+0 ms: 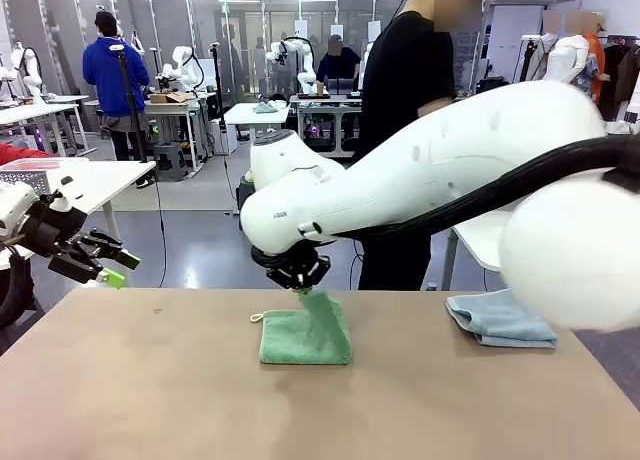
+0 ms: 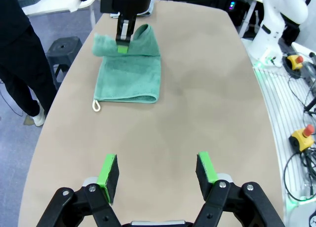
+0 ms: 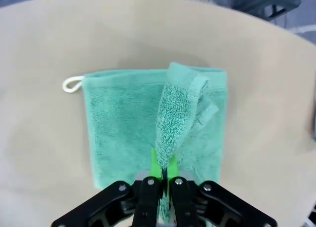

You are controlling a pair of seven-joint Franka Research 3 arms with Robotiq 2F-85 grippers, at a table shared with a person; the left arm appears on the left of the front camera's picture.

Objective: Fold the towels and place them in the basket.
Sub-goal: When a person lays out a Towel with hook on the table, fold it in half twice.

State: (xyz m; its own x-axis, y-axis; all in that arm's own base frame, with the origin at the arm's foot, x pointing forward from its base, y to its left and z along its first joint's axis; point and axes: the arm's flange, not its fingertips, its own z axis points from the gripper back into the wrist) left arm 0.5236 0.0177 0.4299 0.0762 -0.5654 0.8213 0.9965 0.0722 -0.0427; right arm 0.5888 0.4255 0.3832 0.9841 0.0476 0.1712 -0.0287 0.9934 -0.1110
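An edge of the mint green towel [image 3: 148, 123] is pinched in the fully closed right gripper [image 3: 162, 173] and lifted for folding, while the left gripper [image 2: 157, 173] is held empty and wide apart, well away from that towel.

Two towels (one mint green [image 1: 305, 337], one pale blue-grey [image 1: 500, 320]), several people [image 1: 405, 110].

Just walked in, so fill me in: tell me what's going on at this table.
The right claw is shut on a pinched-up edge of the mint green towel, which lies folded mid-table with its white loop at one corner. The left claw hangs open above bare table, holding nothing. The blue-grey towel lies at the table's right edge. A person in black stands at the far side.
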